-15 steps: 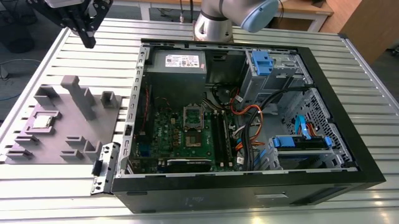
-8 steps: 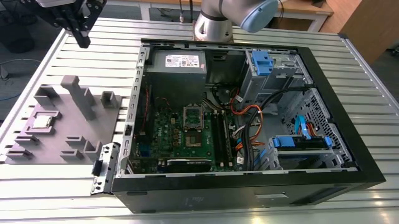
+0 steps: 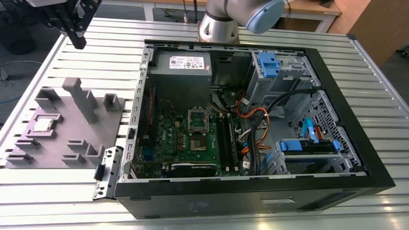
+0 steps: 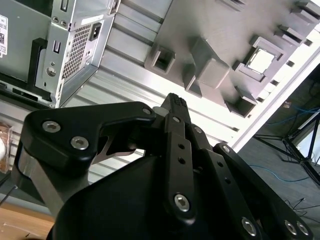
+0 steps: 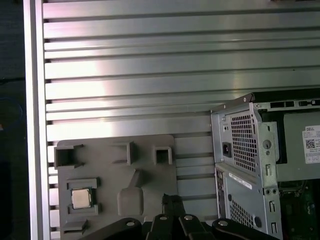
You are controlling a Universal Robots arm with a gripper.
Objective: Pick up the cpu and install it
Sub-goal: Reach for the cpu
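Cpu point(image 3: 43, 125) well apart from fingers point(image 3: 77, 38)

Slatted aluminium desk point(image 3: 57, 196) carried everything. Grey plastic fixture plate point(image 3: 64, 136) lay flat on it at the exterior view's left. Open black computer case point(image 3: 255, 203) lay on its side just beside the plate, toward the right. Robot arm base point(image 3: 219, 29) stood on the desk behind the case.
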